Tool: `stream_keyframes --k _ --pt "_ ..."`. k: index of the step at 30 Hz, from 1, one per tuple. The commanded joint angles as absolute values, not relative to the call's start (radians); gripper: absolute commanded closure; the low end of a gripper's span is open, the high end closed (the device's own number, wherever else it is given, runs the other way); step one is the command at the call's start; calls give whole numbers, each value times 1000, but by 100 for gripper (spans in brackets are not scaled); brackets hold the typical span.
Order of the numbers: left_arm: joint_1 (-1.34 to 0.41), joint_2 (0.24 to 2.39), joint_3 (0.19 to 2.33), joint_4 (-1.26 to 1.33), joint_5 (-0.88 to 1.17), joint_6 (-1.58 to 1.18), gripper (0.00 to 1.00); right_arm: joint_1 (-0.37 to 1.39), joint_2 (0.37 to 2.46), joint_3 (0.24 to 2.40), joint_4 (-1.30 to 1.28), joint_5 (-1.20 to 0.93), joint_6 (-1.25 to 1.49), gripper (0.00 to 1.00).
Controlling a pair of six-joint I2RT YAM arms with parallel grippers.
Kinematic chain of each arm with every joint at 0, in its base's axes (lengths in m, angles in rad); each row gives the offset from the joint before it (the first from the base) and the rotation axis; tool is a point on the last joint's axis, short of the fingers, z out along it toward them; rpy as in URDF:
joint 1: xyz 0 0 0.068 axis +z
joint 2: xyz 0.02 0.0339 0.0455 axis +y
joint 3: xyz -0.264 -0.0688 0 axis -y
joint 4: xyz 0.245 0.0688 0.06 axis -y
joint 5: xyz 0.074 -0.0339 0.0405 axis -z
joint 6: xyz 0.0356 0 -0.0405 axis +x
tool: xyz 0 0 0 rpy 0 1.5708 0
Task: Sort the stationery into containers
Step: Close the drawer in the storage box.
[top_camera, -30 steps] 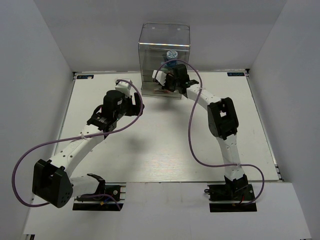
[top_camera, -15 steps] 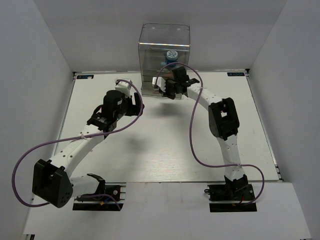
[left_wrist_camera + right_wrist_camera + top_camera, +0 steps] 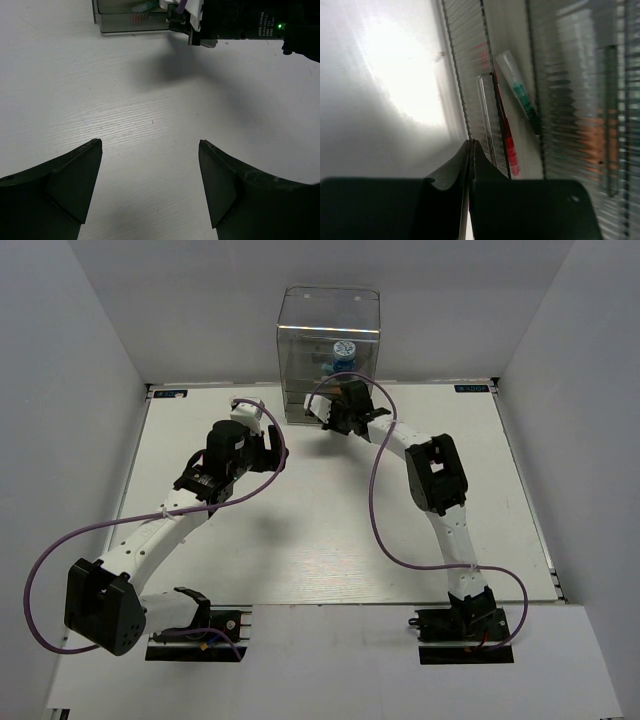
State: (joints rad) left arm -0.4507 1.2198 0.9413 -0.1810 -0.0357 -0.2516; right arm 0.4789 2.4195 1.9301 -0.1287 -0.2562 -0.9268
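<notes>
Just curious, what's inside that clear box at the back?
A blue-and-white roll up top; a red pen and a green pen in a drawer. The right arm covers most other drawers.

This is a robotics lab test cell. A white wood-grain desk top (image 3: 300,540) is boxed in by plain white wall panels (image 3: 80,390) along its left, far and right edges, under flat, even light. Two white-and-black jointed robot arms, the left arm (image 3: 160,525) and the right arm (image 3: 445,510), are bolted on black base plates (image 3: 465,625) at the near edge. Each arm trails a looped purple cable (image 3: 376,502). A green status light (image 3: 278,26) glows on the right arm's black housing. Small printed stickers (image 3: 170,394) mark the far corners. A tall clear acrylic box-shaped organiser (image 3: 330,320) stands at the middle of the far edge.
</notes>
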Motion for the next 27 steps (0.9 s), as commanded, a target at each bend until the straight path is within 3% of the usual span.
stream_keyframes --k 1,14,23,24,27 --pt "-449 1203 951 -187 -37 -241 12 477 2428 1960 36 -163 -928 100" --pt "-449 1212 951 -187 -46 -241 12 482 2493 1991 167 -46 -980 100" --pt "-449 1203 942 -187 -64 -241 12 486 2258 1766 -72 -285 -855 100" --pt "-449 1203 942 -187 -64 -241 12 488 2208 1746 -90 -287 -839 98" --pt "-449 1184 933 -178 -64 -241 12 480 2073 1658 -158 -270 -723 71"
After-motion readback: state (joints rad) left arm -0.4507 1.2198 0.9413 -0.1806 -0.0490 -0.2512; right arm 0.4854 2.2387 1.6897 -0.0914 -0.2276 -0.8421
